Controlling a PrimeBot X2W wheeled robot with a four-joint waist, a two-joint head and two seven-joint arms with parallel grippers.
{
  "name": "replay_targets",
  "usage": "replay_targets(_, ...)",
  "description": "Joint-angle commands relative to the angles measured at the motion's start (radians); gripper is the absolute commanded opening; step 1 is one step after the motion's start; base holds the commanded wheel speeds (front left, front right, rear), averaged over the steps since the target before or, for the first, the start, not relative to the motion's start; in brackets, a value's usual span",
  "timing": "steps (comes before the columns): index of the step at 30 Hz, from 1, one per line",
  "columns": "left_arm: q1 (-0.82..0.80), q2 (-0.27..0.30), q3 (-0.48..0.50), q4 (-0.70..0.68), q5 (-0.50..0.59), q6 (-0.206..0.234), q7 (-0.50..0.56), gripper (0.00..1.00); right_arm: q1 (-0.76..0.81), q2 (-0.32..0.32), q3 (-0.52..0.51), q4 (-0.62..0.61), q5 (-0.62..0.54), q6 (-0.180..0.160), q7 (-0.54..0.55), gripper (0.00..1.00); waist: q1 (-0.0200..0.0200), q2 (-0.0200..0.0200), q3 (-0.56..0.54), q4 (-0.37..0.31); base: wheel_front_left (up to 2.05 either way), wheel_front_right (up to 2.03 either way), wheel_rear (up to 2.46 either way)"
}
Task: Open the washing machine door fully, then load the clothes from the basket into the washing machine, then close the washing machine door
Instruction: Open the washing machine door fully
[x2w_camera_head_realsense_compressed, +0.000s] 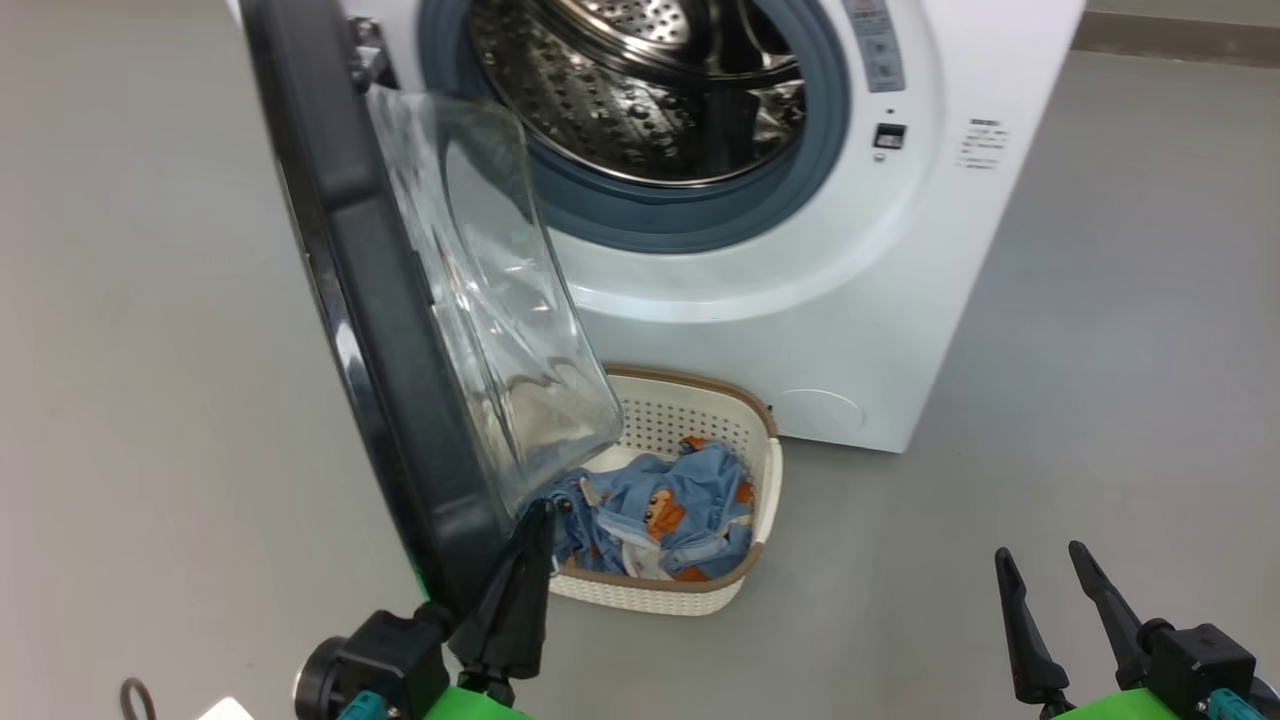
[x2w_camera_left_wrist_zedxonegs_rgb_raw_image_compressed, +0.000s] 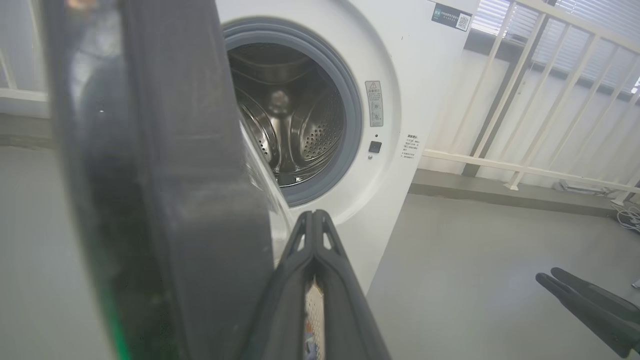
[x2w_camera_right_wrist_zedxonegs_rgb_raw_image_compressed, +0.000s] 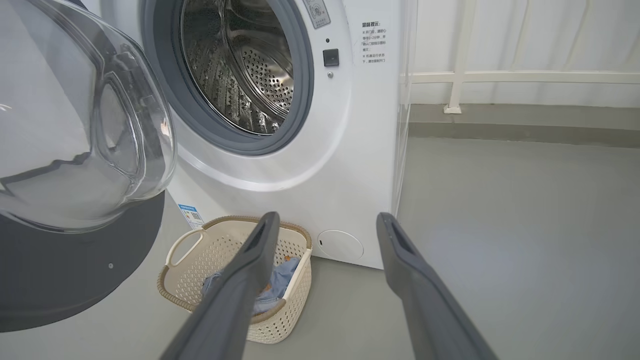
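Note:
The washing machine stands ahead with its steel drum exposed. Its black washing machine door is swung out toward me, the glass bowl facing right. My left gripper is shut, its tips against the inner lower edge of the door; in the left wrist view the left gripper shows pressed together beside the door. The basket sits on the floor before the machine, holding the blue bear-print clothes. My right gripper stands open at the lower right, empty, its fingers framing the machine's lower corner.
Grey floor spreads to the right of the machine. A white railing runs behind it. A small dark ring lies on the floor at the lower left.

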Motion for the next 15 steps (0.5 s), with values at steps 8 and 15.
replay_targets(8,-0.02,0.045,0.091,-0.01,-0.017,0.045,0.006,0.0,-0.02,-0.013,0.028,-0.021,0.008,0.003,-0.012,1.0,0.0,0.0,-0.004,0.092,0.0,0.0,0.0)
replay_targets(15,-0.001,0.073,0.156,0.001,-0.042,0.064,-0.009,0.0,-0.018,-0.019,0.034,-0.021,0.009,0.003,-0.012,1.0,0.0,0.0,-0.006,0.115,0.0,0.0,0.0)
